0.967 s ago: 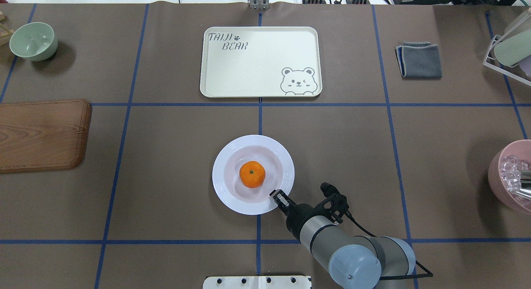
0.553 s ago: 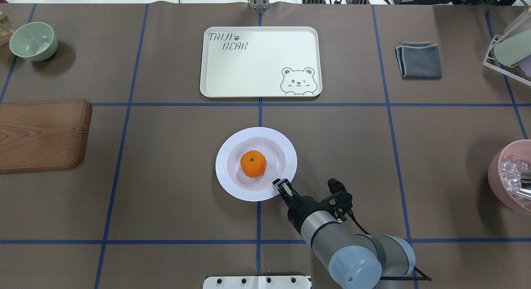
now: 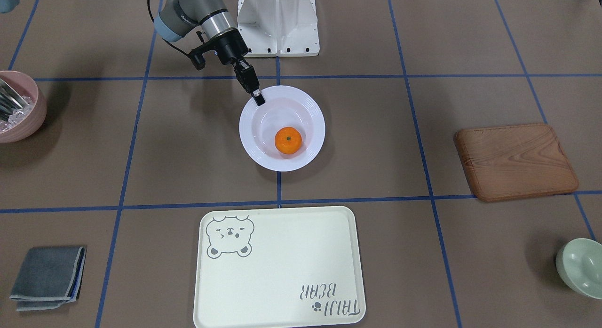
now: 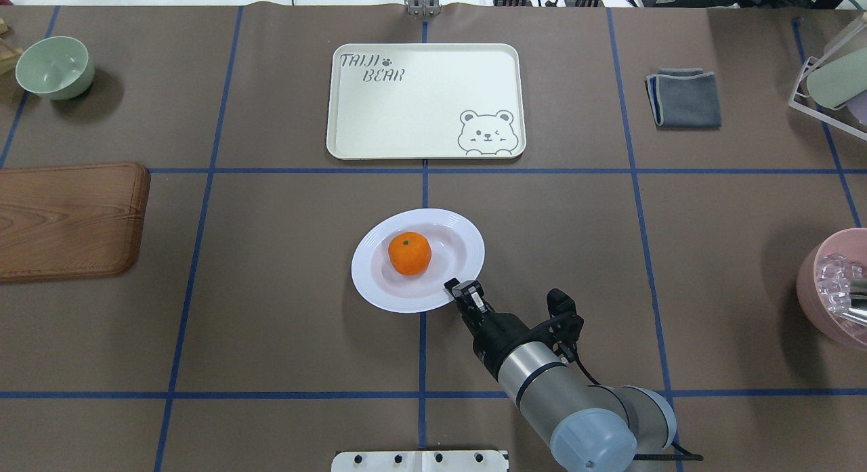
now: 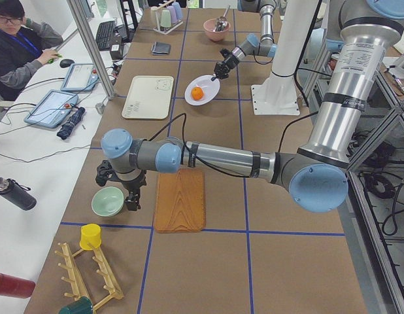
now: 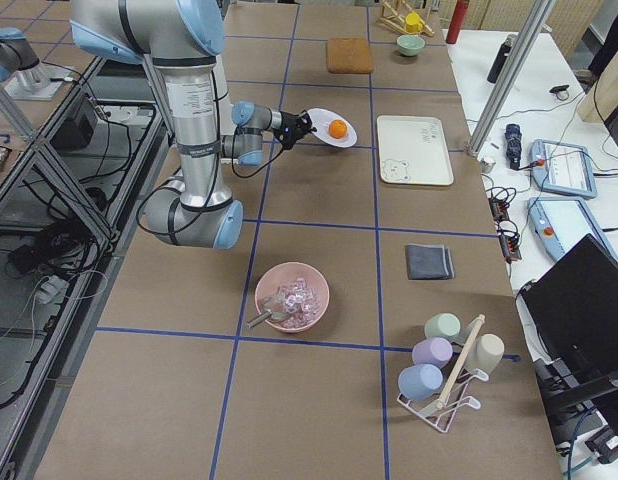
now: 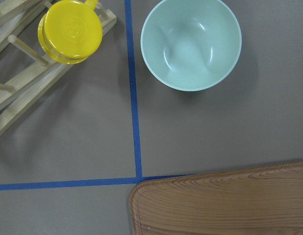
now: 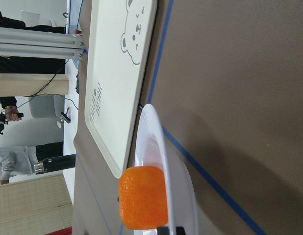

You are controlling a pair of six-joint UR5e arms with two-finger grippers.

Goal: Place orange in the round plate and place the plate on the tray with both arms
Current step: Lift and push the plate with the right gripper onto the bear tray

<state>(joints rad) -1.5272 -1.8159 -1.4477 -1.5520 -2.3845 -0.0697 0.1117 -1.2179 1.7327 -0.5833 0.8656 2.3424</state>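
Observation:
The orange [image 4: 409, 253] lies inside the round white plate [image 4: 460, 242], toward its far-left side. My right gripper [image 4: 460, 292] is shut on the plate's near-right rim and holds the plate tilted above the table. In the right wrist view the orange [image 8: 143, 197] rests against the plate [image 8: 154, 142], with the cream bear tray [image 8: 117, 73] beyond. The tray [image 4: 420, 99] lies bare at the far middle of the table. My left gripper [image 5: 131, 199] hangs far off beside the green bowl; it is open.
A pale green bowl [image 4: 54, 66] and a wooden board [image 4: 68, 221] sit on the left side. A folded grey cloth [image 4: 684, 97], a cup rack [image 4: 833, 79] and a pink bowl of ice [image 4: 833, 289] are on the right. A yellow cup [image 7: 70, 32] sits on a wooden rack.
My right gripper has carried the plate a little toward the tray and tipped it. The orange has shifted slightly toward the plate's far-left side.

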